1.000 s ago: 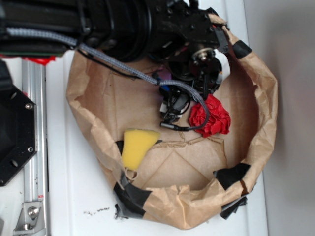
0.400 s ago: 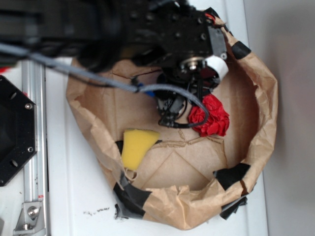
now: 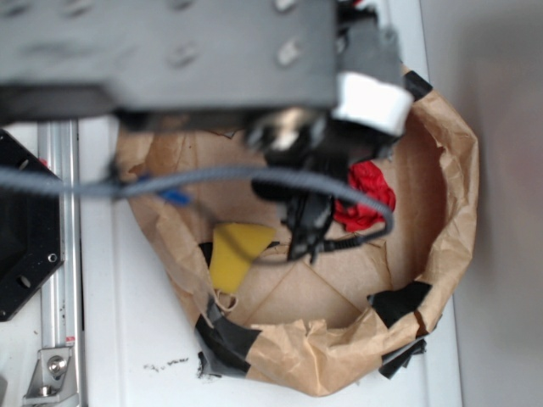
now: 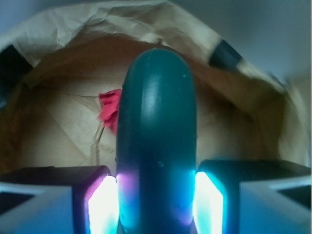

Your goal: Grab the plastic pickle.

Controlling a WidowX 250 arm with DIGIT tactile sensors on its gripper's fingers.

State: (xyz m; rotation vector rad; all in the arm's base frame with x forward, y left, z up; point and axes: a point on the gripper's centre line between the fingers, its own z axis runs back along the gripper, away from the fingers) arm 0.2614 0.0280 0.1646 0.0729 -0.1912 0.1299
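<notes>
1. While clamped between both lit pads, plastic pickle fills the wrist view, standing upright out of the hand; pads touching it left and right.
2. Since a second ago: arm risen toward the exterior camera, now a big blurred block across the top of that view; hand shifted from beside the red flower-like lump toward the middle of the paper bag.
3. Lump, once sitting clear of the hand, now partly hidden behind the cable loop; same lump shows small in the wrist view, just left of the pickle.
4. Yellow sponge wedge unmoved, still against the bag's left wall; bag unmoved on the white desk.
5. Pickle not identifiable in the exterior view, lost in blur and dark hardware.
6. Meaning, as a judgement: grasp looks made and lift under way, pickle off the bag floor. Task close to done.
7. Risk: glossy rounded plastic held near one end only; could pivot or slip between the pads if squeeze is light.
8. Blue ball not visible in either view.
</notes>
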